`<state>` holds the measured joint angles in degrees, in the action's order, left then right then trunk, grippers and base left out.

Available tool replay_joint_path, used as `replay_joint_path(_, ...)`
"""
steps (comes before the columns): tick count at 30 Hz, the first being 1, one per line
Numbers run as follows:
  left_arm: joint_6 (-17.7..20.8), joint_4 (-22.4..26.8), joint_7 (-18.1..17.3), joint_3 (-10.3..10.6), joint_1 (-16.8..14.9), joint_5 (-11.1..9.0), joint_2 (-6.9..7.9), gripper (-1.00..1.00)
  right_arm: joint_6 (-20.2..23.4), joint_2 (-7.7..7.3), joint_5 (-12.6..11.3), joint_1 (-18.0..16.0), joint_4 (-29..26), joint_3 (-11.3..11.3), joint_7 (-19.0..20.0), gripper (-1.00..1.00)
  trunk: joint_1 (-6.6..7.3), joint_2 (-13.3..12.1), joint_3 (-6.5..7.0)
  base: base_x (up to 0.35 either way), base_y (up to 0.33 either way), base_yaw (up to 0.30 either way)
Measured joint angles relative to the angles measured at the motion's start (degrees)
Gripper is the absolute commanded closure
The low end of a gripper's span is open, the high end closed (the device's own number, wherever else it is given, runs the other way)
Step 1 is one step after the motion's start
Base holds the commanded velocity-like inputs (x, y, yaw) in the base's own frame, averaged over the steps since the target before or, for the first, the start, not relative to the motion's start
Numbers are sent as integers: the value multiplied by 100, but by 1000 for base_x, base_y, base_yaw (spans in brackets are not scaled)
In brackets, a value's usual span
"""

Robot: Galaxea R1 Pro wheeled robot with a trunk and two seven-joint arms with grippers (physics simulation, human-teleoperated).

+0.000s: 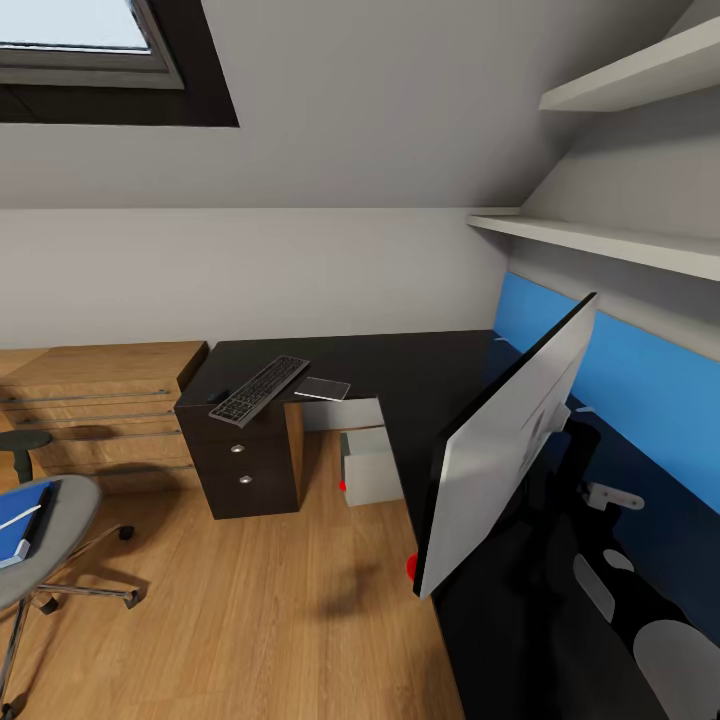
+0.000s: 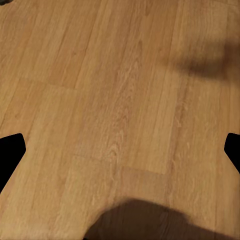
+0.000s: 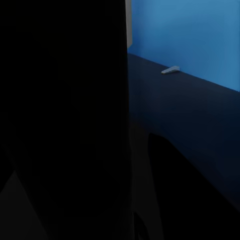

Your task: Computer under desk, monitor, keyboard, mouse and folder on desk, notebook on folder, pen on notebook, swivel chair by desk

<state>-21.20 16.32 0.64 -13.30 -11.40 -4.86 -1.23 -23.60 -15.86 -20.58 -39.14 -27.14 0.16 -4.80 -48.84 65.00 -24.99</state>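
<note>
Glossy black desk, tilted flat monitor, slim keyboard

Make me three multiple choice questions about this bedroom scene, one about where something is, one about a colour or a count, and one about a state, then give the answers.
1. Where does the keyboard lie?
A. on the swivel chair
B. on the desk above the drawer unit
C. on the floor

2. What colour is the folder on the swivel chair seat?
A. red
B. green
C. blue

3. How are the left gripper's fingers?
A. spread apart and empty
C. closed on the pen
B. closed on the mouse

Answers:
1 B, it rests on the black desk end over the drawers.
2 C, a bright blue sheet shows on the grey seat.
3 A, its fingertips sit at opposite edges of the left wrist view with bare floor between.
</note>
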Motion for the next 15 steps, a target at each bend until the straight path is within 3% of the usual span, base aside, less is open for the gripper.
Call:
replay_joint_path(7, 1, -4, 0, 0, -1, 0, 0, -100, -2, -1, 0, 0, 2, -3, 6, 100, 0, 0, 0, -9, -4, 0)
replay_joint_path(15, 1, -5, 1, 0, -3, 1, 0, -100, 1, 0, -7, 1, -3, -1, 5, 100, -1, 0, 0, -103, -66, 0)
